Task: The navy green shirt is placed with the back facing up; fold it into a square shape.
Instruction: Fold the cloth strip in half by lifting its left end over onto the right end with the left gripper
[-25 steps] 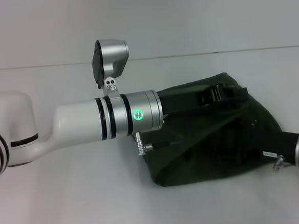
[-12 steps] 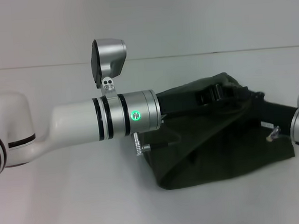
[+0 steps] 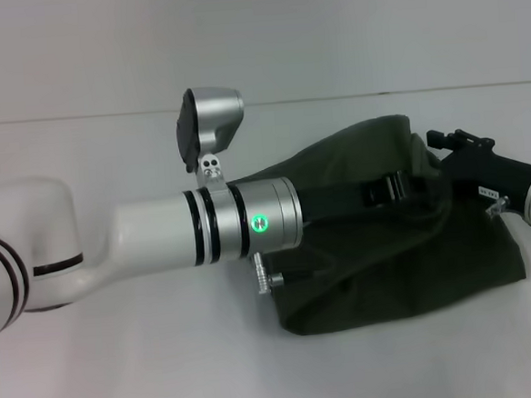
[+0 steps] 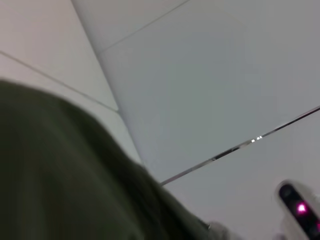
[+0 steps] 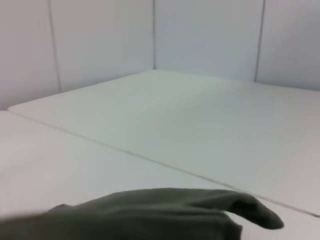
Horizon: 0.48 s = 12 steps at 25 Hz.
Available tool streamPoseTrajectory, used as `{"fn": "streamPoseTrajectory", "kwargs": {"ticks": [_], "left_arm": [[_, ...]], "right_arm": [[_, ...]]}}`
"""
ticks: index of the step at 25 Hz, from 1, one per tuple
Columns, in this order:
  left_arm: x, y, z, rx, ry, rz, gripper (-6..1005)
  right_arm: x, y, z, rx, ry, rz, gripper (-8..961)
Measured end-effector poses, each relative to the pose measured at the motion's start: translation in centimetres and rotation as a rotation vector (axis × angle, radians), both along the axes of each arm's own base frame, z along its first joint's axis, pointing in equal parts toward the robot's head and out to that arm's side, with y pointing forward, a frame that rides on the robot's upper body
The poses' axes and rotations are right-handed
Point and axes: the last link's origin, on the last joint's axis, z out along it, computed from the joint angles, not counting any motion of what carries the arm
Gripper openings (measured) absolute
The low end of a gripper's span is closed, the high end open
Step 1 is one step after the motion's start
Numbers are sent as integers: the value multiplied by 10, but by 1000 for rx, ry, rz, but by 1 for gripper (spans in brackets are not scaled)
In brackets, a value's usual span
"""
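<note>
The navy green shirt [image 3: 405, 244] lies bunched on the white table [image 3: 123, 373], right of centre in the head view, partly lifted. Its lower edge rests on the table; its upper part is raised into a hump and draped over the black fingers of the left gripper. Only plain dark olive cloth shows, no lettering visible.

The left arm [image 3: 159, 238] reaches across from the left, white link then silver wrist with a green light, wrist camera housing sticking up. The left gripper [image 3: 394, 190] is buried in the shirt folds near the middle of the cloth; black finger parts show against the fabric, seemingly pinching a fold, but cannot tell how far apart the fingers stand.

The right gripper [image 3: 458, 145] comes in from the right edge, black body at the shirt's upper right edge, its tip touching or just tucked under the cloth. Fingertips hidden, so cannot tell whether it grips the shirt.

Left wrist view: dark olive cloth [image 4: 60, 175] fills the near corner, very close to the lens, pale table and wall panels beyond. Right wrist view: a ridge of the shirt [image 5: 165, 212] lies across the near edge, bare white table [image 5: 150, 125] behind it.
</note>
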Motion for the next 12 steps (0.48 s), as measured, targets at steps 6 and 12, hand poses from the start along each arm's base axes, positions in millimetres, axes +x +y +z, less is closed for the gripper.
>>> {"fn": "streamPoseTrajectory", "kwargs": {"ticks": [6,12], "left_arm": [[-6,-4,-10,-11,27,42,159],[-12,-7,-14,19,6,86,171]], "right_arm": [[3,6,4,40,1,-39,894],[11,17,18,150,36,-138,895]]}}
